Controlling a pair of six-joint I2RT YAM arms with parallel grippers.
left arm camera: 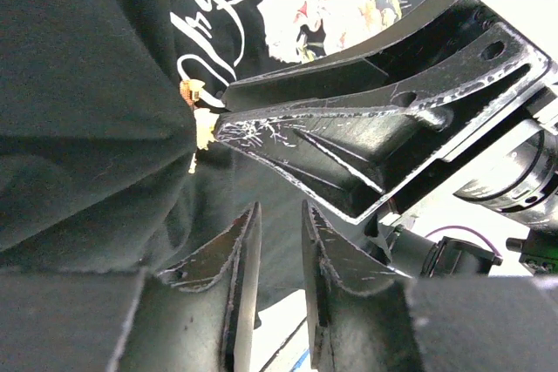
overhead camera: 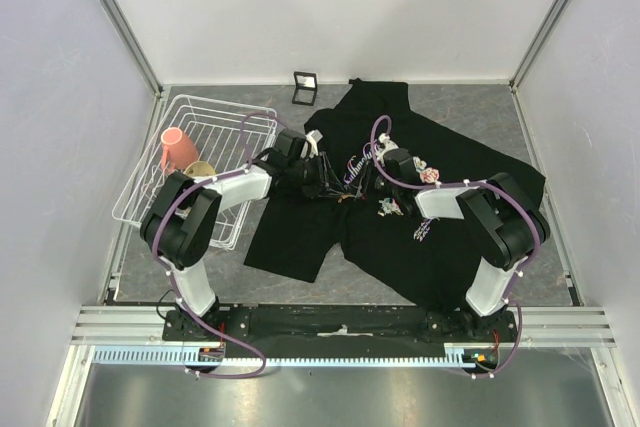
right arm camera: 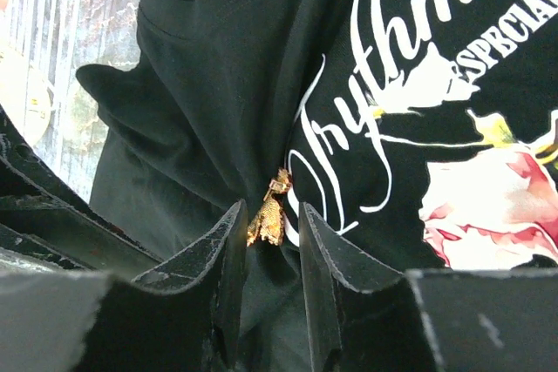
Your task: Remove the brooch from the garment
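The garment (overhead camera: 440, 237), a black T-shirt with a rose print and white cursive lettering, lies spread on the grey table. The brooch (right arm camera: 268, 215), a tiny orange-gold leaf, is pinned beside the lettering. My right gripper (right arm camera: 266, 215) is open with its two tips either side of the brooch, the left tip touching it. From the left wrist the brooch (left arm camera: 202, 124) shows at the tip of the right gripper's fingers (left arm camera: 349, 145). My left gripper (left arm camera: 279, 206) is just by it, jaws narrowly apart in the air above the garment (left arm camera: 87, 84). Both grippers meet over the shirt's left side (overhead camera: 340, 185).
A white wire basket (overhead camera: 215, 107) stands at the left with a pink cup (overhead camera: 178, 147) and a tan cup (overhead camera: 200, 169) in it. A small black frame (overhead camera: 305, 87) stands at the back by the shirt's collar. White walls close in three sides.
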